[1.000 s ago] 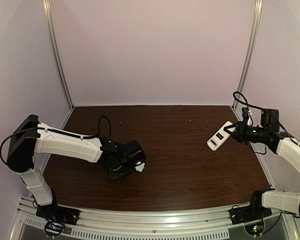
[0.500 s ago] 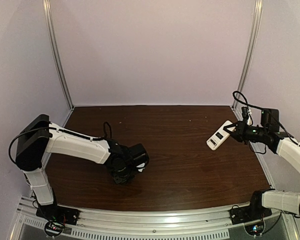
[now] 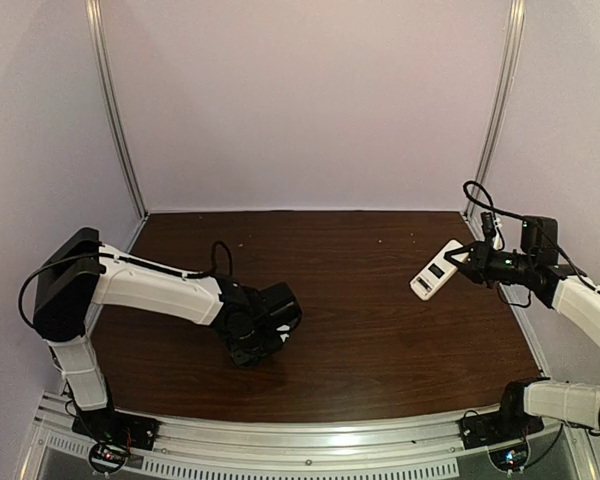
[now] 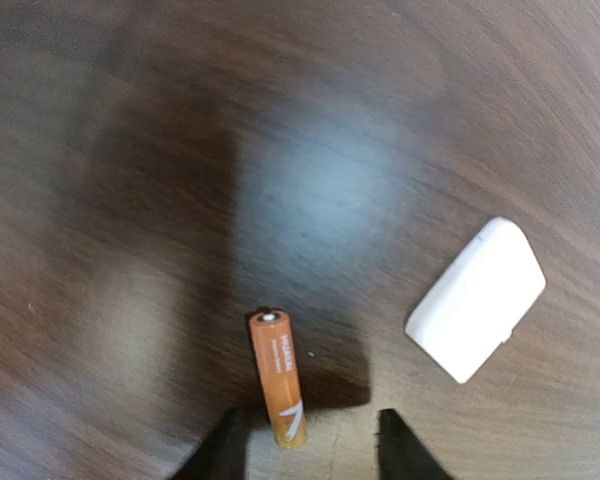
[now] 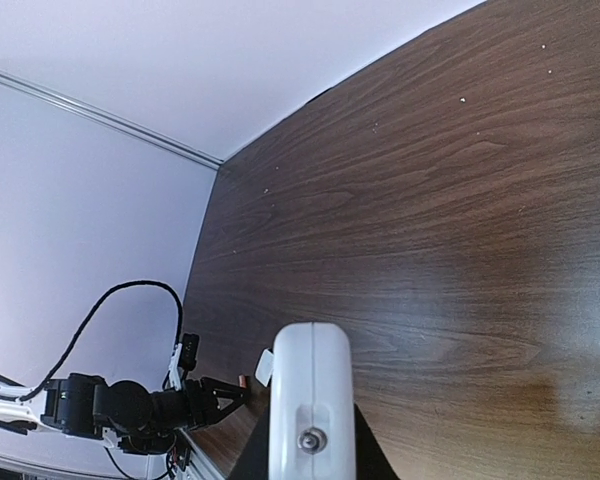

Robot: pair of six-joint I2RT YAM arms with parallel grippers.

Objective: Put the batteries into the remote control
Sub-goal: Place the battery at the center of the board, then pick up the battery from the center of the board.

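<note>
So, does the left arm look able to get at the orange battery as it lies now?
Probably yes. The orange battery lies flat on the table, its near end inside the open left pincer, with nothing over it; the white cover lies apart to the side.

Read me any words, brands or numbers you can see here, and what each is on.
On the orange battery: white print along its side, too blurred to read, plus a white chevron mark.
On the remote control: dark marks, too small to read.
On the white cover piece: nothing.

Dim, soft light; pale glare on the blurred table [image 4: 320,180].
</note>
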